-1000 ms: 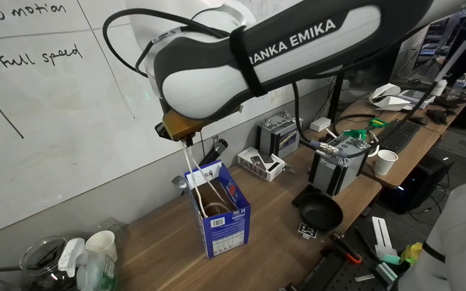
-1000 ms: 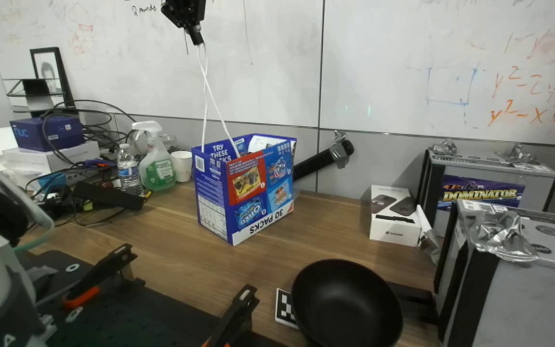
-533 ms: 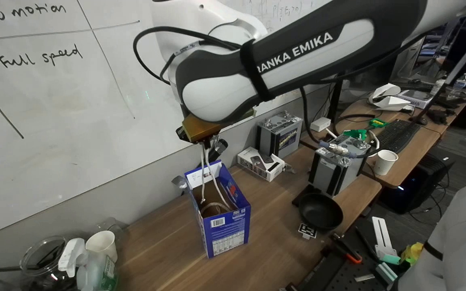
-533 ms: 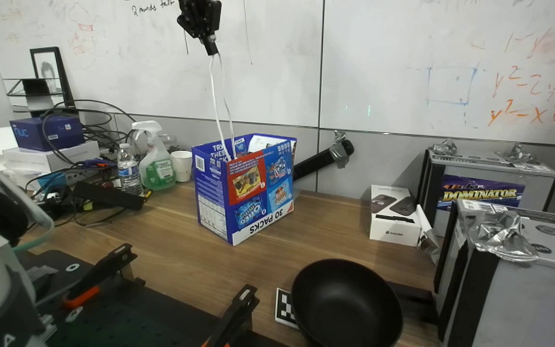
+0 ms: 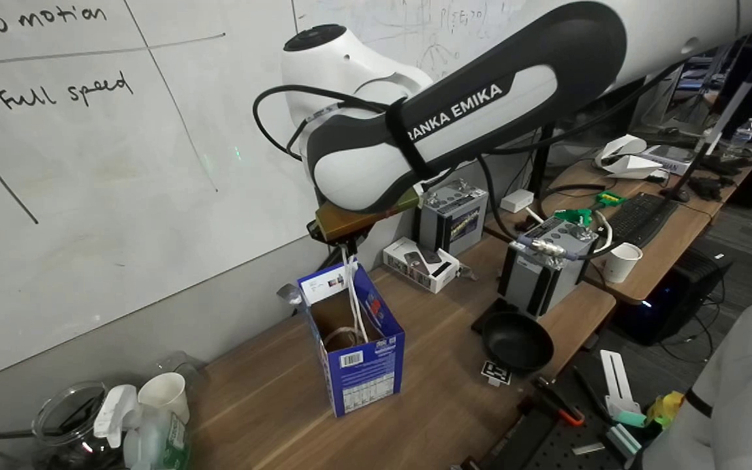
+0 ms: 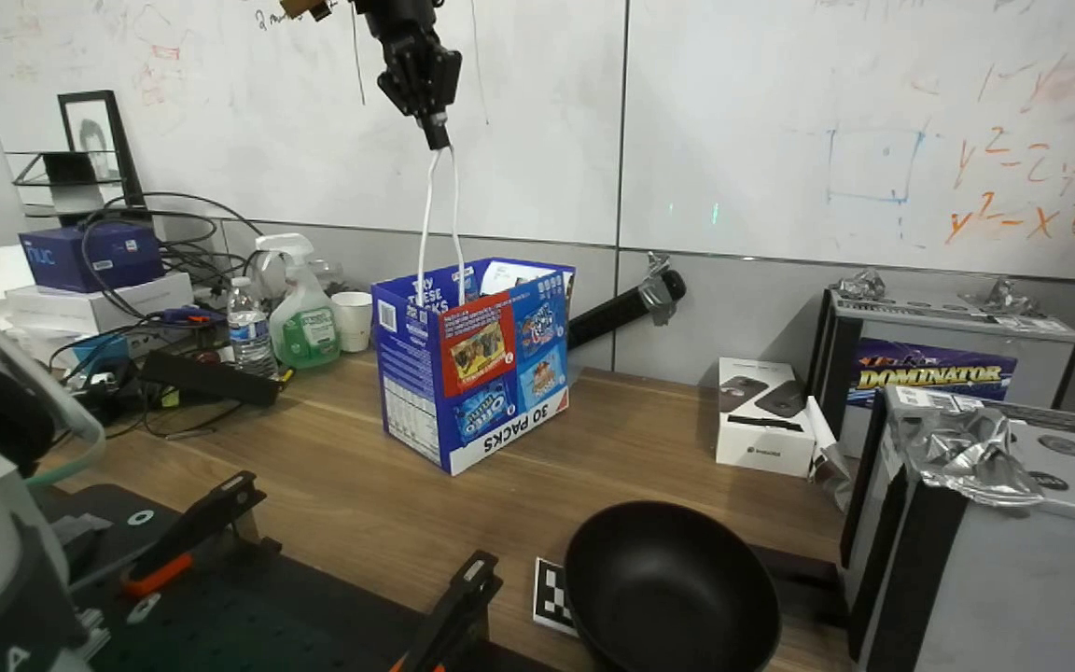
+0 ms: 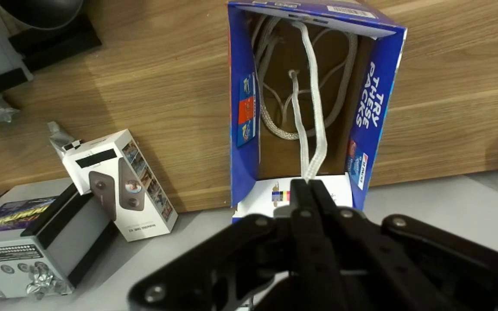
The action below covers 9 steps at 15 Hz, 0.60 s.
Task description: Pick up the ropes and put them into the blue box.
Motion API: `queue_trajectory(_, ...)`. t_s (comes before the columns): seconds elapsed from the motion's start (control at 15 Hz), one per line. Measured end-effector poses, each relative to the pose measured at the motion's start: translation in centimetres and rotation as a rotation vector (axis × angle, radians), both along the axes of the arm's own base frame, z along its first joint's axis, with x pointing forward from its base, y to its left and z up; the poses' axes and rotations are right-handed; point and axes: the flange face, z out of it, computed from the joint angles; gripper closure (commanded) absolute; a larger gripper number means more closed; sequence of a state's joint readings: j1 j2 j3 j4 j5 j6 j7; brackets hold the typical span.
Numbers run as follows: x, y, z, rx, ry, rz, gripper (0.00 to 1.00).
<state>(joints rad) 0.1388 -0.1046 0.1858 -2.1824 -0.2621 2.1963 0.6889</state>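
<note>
A white rope [image 7: 316, 99] is pinched near its middle by my gripper [image 7: 309, 180], and its two strands hang down from the fingertips. The black fingers [image 6: 439, 133] are pressed together above the open top of the blue box [image 6: 411, 392]. Both lower ends of the strands pass inside the box walls, as both exterior views also show. In the wrist view, a thicker pale coiled rope [image 7: 349, 65] lies at the bottom of the box, with thinner strands beside it. The box stands upright on the table, brown inside.
A black pan [image 6: 673, 588] and a white phone-style carton [image 6: 766, 425] sit on the table, near grey batteries [image 6: 995, 560]. A taped black tube [image 6: 617, 313] leans behind the box. A spray bottle [image 6: 304, 322] and paper cup [image 6: 352, 322] stand by the wall.
My gripper has come down and shifted over the box, still shut on the rope. The strands hang lower, and their ends have sunk deeper into the box. The box has stayed put.
</note>
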Motion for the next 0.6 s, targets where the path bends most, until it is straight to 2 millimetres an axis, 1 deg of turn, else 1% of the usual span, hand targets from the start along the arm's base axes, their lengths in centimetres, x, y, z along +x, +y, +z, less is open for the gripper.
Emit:
queue_trajectory(0.13,0.3,-0.1,-0.5,0.006,0.006,-0.002,0.99)
queue_trajectory(0.2,0.3,-0.1,-0.8,0.008,0.008,-0.002,0.71)
queue_trajectory(0.27,0.4,-0.1,-1.0,0.009,0.012,-0.002,0.7)
queue_trajectory(0.4,0.6,-0.1,-1.3,0.014,0.018,-0.005,0.56)
queue_trajectory(0.6,0.7,-0.2,-1.7,0.017,0.02,-0.002,0.32)
